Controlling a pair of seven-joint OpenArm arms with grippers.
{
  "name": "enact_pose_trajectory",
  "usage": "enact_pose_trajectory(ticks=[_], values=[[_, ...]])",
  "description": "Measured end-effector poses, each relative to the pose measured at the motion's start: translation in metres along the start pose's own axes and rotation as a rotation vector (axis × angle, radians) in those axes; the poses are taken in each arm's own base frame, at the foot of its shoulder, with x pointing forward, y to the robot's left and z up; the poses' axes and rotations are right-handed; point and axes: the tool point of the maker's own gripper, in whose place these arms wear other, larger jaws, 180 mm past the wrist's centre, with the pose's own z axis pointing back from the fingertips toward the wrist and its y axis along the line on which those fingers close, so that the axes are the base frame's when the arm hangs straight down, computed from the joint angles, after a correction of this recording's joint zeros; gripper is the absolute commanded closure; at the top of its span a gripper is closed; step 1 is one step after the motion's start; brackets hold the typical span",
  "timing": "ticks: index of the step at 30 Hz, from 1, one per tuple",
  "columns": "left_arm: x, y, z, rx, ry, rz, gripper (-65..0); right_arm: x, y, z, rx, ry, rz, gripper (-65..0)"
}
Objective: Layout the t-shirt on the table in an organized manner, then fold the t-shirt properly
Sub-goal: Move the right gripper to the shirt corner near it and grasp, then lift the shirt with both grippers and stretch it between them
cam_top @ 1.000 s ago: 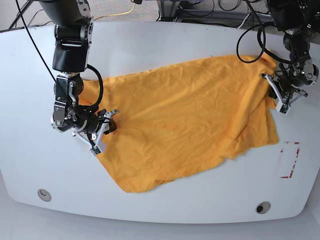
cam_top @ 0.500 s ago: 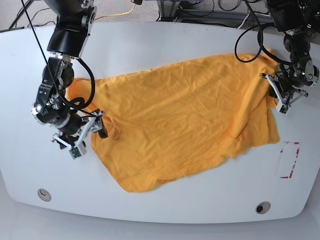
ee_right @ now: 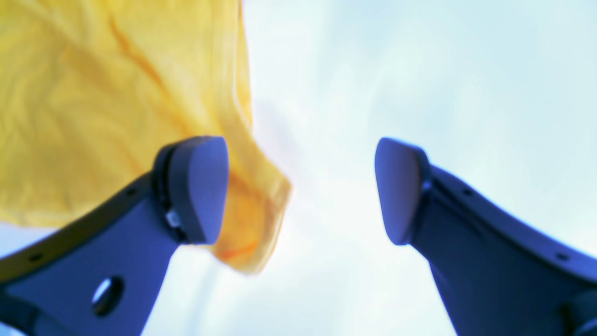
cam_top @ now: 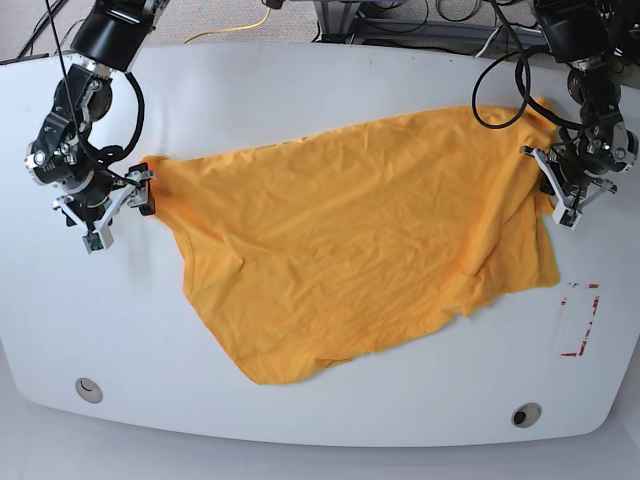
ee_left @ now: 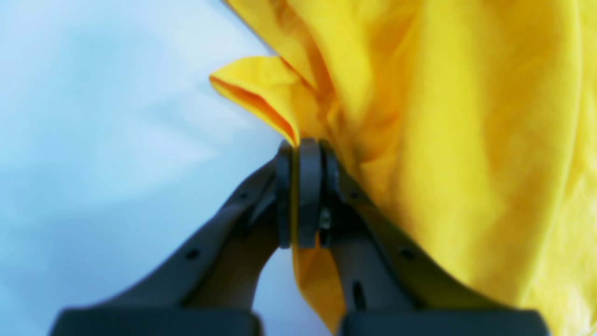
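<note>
A white counter (cam_top: 330,90) with a grommet near each front corner carries the orange-yellow t-shirt (cam_top: 350,250), spread crumpled across its middle; the left gripper (ee_left: 303,149) has its jaws clamped on a fold at one shirt edge; the right gripper (ee_right: 301,186) stands with jaws apart just beside the opposite edge, holding nothing.

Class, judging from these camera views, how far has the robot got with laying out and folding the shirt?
Done: the t-shirt lies spread on the table, though wrinkled and skewed. In hand: the left gripper pinches a shirt edge; the right gripper is open beside a corner. Left: straightening, then every fold.
</note>
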Motion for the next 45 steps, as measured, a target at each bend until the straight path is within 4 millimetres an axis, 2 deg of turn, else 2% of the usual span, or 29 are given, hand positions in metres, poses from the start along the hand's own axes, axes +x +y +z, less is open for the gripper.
enact_pose_trajectory(ticks=[5,8,11,17,20,26,30,34,37,45], values=[[0.0,0.0,0.0,0.0,0.0,0.0,0.0,-0.026,-0.002,0.002,-0.012,0.062,-0.013,-47.2],[0.0,0.0,0.0,0.0,0.0,0.0,0.0,-0.029,0.002,0.001,-0.004,0.067,-0.016,-45.7],[0.0,0.0,0.0,0.0,-0.001,0.0,0.0,-0.029,0.007,-0.001,0.005,0.058,-0.028,-38.5],[0.0,0.0,0.0,0.0,0.0,-0.001,0.0,-0.029,0.014,-0.005,0.022,0.052,-0.035,-18.4],[0.0,-0.001,0.0,-0.002,0.0,-0.003,0.0,-0.031,0.013,-0.009,0.033,0.061,-0.051,-13.8],[0.0,-0.001,0.0,-0.002,0.0,-0.003,0.0,-0.039,0.015,-0.024,0.069,0.091,-0.107,-9.4],[-0.001,-0.001,0.0,-0.002,0.002,-0.003,0.0,-0.042,0.016,-0.028,0.077,0.093,-0.121,-4.0],[-0.001,-0.001,0.0,-0.002,0.002,-0.003,0.0,-0.039,0.015,-0.028,0.076,0.089,-0.119,-2.7],[-0.001,-0.001,0.0,-0.002,0.003,-0.002,0.0,-0.032,0.013,-0.024,0.066,0.078,-0.106,0.0],[-0.006,0.0,0.002,-0.003,0.05,-0.006,0.0,-0.011,0.008,0.0,0.005,0.08,-0.016,0.0]])
